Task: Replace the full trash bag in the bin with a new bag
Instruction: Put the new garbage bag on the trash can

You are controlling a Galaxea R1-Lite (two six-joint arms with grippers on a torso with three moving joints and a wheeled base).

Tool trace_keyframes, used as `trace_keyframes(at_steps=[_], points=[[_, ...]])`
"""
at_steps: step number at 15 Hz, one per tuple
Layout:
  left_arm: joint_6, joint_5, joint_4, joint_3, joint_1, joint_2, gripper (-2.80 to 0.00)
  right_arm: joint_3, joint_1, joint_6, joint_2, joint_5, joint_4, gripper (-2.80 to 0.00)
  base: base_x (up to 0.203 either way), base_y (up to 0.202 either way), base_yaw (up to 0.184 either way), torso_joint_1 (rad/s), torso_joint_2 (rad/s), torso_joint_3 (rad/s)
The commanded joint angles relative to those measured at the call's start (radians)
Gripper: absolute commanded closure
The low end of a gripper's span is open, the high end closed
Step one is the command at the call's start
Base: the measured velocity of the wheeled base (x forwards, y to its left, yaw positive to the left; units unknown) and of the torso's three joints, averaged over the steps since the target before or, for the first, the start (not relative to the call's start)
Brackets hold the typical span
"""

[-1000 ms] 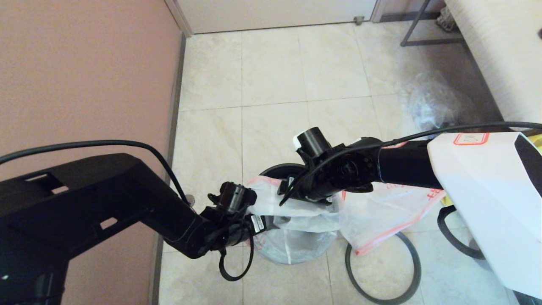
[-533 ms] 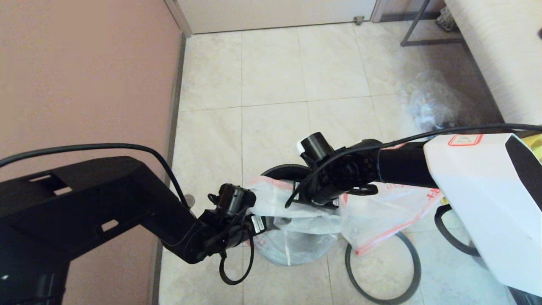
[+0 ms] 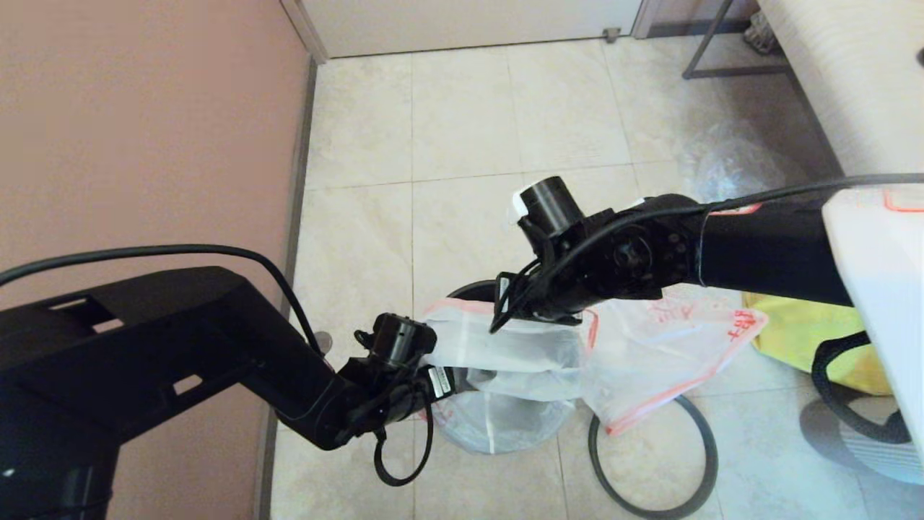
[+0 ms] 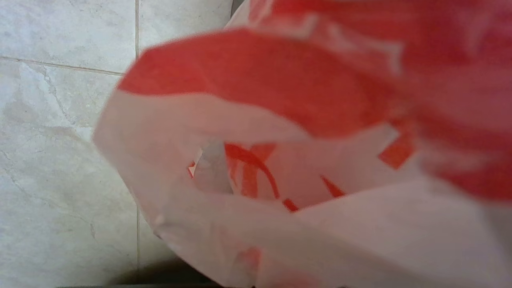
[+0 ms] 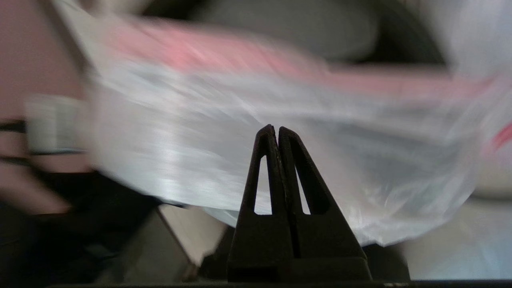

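Observation:
A white plastic bag [image 3: 650,354] with red edging and red print is stretched over the small black bin [image 3: 468,290], whose far rim shows behind it. My left gripper [image 3: 451,375] is at the bag's left corner and holds it up; the bag [image 4: 224,120] fills the left wrist view and hides the fingers. My right gripper [image 3: 505,321] hangs just above the bag's top edge. In the right wrist view the right gripper [image 5: 277,128] is shut with nothing between its fingers, and the bag [image 5: 200,132] lies beyond its tips. The dark-grey hoop [image 3: 704,433] lies on the floor right of the bin.
A yellow bag [image 3: 801,332] sits on the tiles to the right, under my right arm. A crumpled clear plastic bag [image 3: 729,173] lies farther back right, near a bench leg [image 3: 704,50]. A pink wall [image 3: 144,144] runs along the left.
My right arm has risen and pulled back from the bag, uncovering the yellow bag. The left arm and the white bag have stayed put.

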Motion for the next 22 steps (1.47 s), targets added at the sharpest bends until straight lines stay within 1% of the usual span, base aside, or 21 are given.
trace_keyframes(at_steps=[1,3,5,7,8,10,11,13,14,16,18,22], points=[[-0.004,0.003,-0.005,0.000,0.000,0.006,0.00,0.000,0.001,-0.048,-0.047,-0.001,-0.011,0.00,0.000,0.000,0.000,0.000,0.00,0.000],[-0.003,0.001,-0.003,-0.002,0.000,0.011,0.00,0.001,0.002,-0.150,-0.049,-0.006,-0.023,0.00,0.000,0.000,0.000,0.000,0.00,0.000],[-0.003,0.001,-0.003,0.000,0.000,0.014,0.00,0.008,-0.016,-0.337,-0.045,0.000,-0.029,0.00,0.000,0.000,0.000,0.000,0.00,0.000],[-0.001,0.001,-0.003,-0.002,0.000,0.017,0.00,0.021,-0.053,-0.574,-0.033,0.045,-0.027,0.00,0.000,0.000,0.000,0.000,0.00,0.000],[-0.003,0.001,-0.003,-0.002,0.000,0.018,0.00,0.029,-0.069,-0.682,-0.027,0.084,-0.018,-2.80,0.000,0.000,0.000,0.000,0.00,0.000],[-0.001,0.001,-0.003,-0.003,0.003,0.027,0.00,0.039,-0.084,-0.853,-0.030,0.181,0.057,-2.80,0.000,0.000,0.000,0.000,0.00,0.000],[-0.001,0.001,-0.003,-0.003,0.003,0.029,0.00,0.036,-0.087,-0.899,-0.031,0.223,0.100,-2.80,0.000,0.000,0.000,0.000,0.00,0.000],[-0.001,0.001,-0.003,-0.003,0.002,0.031,0.00,0.024,-0.091,-0.951,-0.006,0.232,0.096,-2.80,0.000,0.000,0.000,0.000,0.00,0.000],[-0.001,0.001,-0.003,-0.003,0.001,0.034,0.00,0.020,-0.090,-0.963,0.001,0.236,0.073,-2.80,0.000,0.000,0.000,0.000,0.00,0.000],[-0.001,0.001,-0.005,-0.003,-0.001,0.040,0.00,0.020,-0.084,-1.006,0.020,0.263,-0.021,-2.80,0.000,0.000,0.000,0.000,0.00,0.000],[-0.001,0.001,-0.005,-0.005,0.000,0.044,0.00,0.017,-0.083,-1.047,0.038,0.267,-0.037,-2.80,0.000,0.000,0.000,0.000,0.00,0.000],[-0.001,0.001,-0.005,-0.008,0.000,0.050,0.00,0.013,-0.093,-1.059,0.071,0.273,-0.045,-2.80,0.000,0.000,0.000,0.000,0.00,0.000]])
